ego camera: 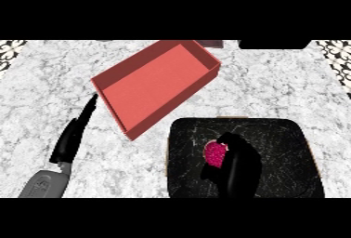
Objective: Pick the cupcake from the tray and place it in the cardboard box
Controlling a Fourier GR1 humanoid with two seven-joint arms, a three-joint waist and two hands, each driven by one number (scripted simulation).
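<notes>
pink cupcake (217, 155), black tray (281, 139), red box (154, 83)

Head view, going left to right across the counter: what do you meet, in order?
Left hand, open, edge-on → red box → black tray, where the right hand is curled round the pink cupcake.

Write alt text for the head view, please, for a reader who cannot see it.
The right robot hand curls round a pink cupcake over a black tray. A red cardboard box lies open up-left on the marble counter. The left robot hand rests open at left.
</notes>
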